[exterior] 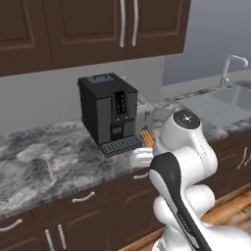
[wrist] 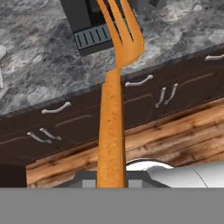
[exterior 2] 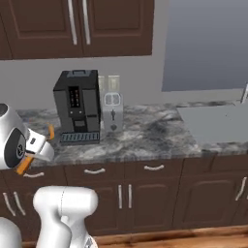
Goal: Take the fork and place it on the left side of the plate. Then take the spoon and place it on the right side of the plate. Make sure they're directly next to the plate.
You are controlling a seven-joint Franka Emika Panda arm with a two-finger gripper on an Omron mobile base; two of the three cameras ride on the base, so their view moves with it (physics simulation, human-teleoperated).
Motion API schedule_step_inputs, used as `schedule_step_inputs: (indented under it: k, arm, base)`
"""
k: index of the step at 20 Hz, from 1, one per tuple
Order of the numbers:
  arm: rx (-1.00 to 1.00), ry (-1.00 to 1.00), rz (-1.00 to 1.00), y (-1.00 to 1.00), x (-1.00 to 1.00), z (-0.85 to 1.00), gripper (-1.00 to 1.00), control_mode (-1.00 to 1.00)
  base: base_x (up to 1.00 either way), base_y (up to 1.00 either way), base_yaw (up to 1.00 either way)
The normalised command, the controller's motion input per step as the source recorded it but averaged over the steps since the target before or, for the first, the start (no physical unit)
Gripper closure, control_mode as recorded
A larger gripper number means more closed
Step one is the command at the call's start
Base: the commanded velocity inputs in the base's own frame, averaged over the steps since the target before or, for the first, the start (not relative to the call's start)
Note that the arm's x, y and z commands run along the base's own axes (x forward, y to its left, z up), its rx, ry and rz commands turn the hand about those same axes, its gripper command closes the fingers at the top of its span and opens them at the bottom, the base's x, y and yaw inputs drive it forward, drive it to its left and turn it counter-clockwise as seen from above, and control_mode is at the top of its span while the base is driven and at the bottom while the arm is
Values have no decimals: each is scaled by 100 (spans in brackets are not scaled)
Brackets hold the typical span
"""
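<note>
The orange fork (wrist: 114,109) is gripped at its handle end, with the tines (wrist: 124,30) pointing toward the counter and the coffee machine. My gripper (exterior 2: 38,147) is shut on the fork (exterior 2: 23,166), held in the air just in front of the counter edge. From the left base view, the fork (exterior: 147,138) peeks out just above my gripper's fingers. The spoon and the plate are out of view. A pale sliver (wrist: 1,65) at the hand view's left edge is too cut off to identify.
A black coffee machine (exterior: 109,111) stands on the marble counter (exterior: 44,162) with a silver toaster (exterior 2: 112,112) beside it. A sink (exterior: 230,100) with a faucet lies to the right. Dark cabinets hang above and line the front below; the floor is wood.
</note>
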Motion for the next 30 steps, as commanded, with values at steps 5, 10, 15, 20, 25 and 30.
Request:
schedule_step_inputs:
  k: [5, 10, 15, 20, 25, 30]
  arm:
    - [0, 0, 0, 0, 0, 0, 100, 100]
    - [0, 0, 0, 0, 0, 0, 100, 100]
    - [0, 0, 0, 0, 0, 0, 100, 100]
    - [0, 0, 0, 0, 0, 0, 100, 100]
    - [0, 0, 0, 0, 0, 0, 100, 100]
    - [0, 0, 0, 0, 0, 0, 100, 100]
  base:
    - [-83, 5, -53]
    - [-73, 0, -54]
    - [-65, -3, -54]
    - [-65, -4, -52]
    - [-72, 0, -52]
    - [-87, -4, -47]
